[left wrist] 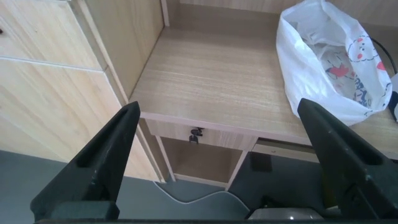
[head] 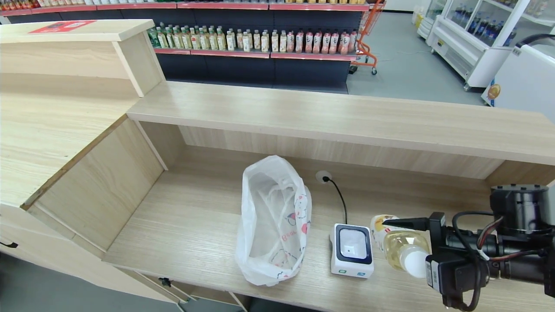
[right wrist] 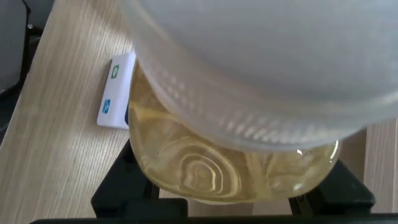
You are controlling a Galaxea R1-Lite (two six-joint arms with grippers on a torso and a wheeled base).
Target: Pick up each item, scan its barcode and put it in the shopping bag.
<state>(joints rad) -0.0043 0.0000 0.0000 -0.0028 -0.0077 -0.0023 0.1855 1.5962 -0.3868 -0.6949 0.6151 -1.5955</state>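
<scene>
Bottle (head: 401,247): yellowish liquid, white cap (head: 414,262). Gripped on its side just right of the scanner, with the cap turned near and the labelled end pointing far. Looms large in the right wrist view (right wrist: 236,162), cap (right wrist: 261,62) up close to the lens.

Right pincer (head: 392,240): clenched on the bottle, one black finger across the top of it and the other tucked behind. Reaches in from the right over the near right part of the tabletop. Dark fingers (right wrist: 124,193) flank the bottle in the wrist view. Cannot tell whether the bottle touches the wood.

Scanner (head: 352,249): small white box with a dark window facing up, flat on the tabletop between bag and bottle. Peeks out past the bottle from the wrist (right wrist: 115,93).

Cable (head: 340,197): black, from the scanner's far side to a round hole (head: 323,176) in the wood.

Shopping bag (head: 273,221): white printed plastic, standing open just left of the scanner. Also seen from the left wrist (left wrist: 329,62).

Left pincer (left wrist: 219,109): released, fingers (left wrist: 106,162) spread wide, gripping nothing. Hangs off the near left edge of the tabletop, well apart from the bag.

Tabletop (head: 182,225): pale wood, walled on the left and far sides, with a drawer lock (left wrist: 196,134) under the near edge.

Beyond the wall: shelves of drinks (head: 260,41), an orange cart (head: 368,30) and a glass-fronted chiller (head: 472,39).
</scene>
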